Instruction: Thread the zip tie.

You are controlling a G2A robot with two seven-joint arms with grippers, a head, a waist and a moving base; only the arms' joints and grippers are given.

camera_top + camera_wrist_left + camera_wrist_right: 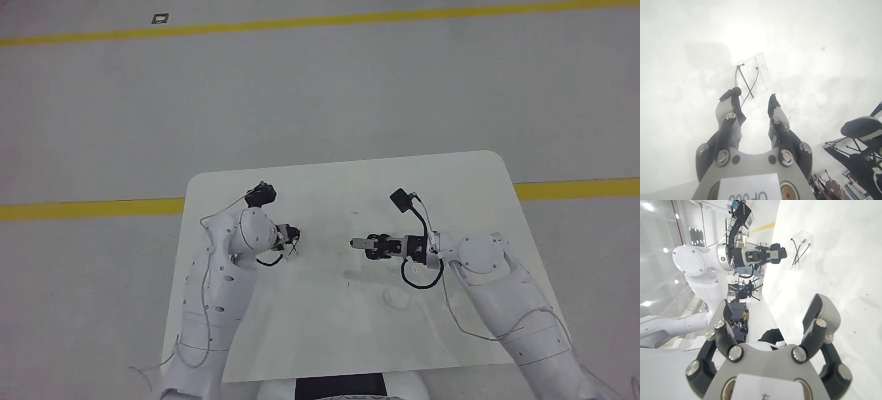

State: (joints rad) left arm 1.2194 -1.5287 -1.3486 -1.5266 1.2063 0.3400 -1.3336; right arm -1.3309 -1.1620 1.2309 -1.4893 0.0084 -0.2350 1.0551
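Black zip ties [745, 81] lie crossed in a clear shallow box [763, 66] on the white table. My left gripper [754, 96] hangs just short of the box, open, with nothing between its fingers; one fingertip [736, 91] overlaps the ties' tails in the left wrist view. The right wrist view has the same box [806, 256] with the zip ties [797, 252] close in front of the left gripper [781, 253]. My right gripper [770, 304] stands open and empty, farther off and facing the left one. From above, the left gripper [292, 238] and right gripper [358, 243] point at each other mid-table.
The white table [450, 180] has bare room behind and to the right of the grippers. A small pale ring-like mark [396, 297] lies near the right forearm. The table's left edge [185, 250] is close behind the left arm.
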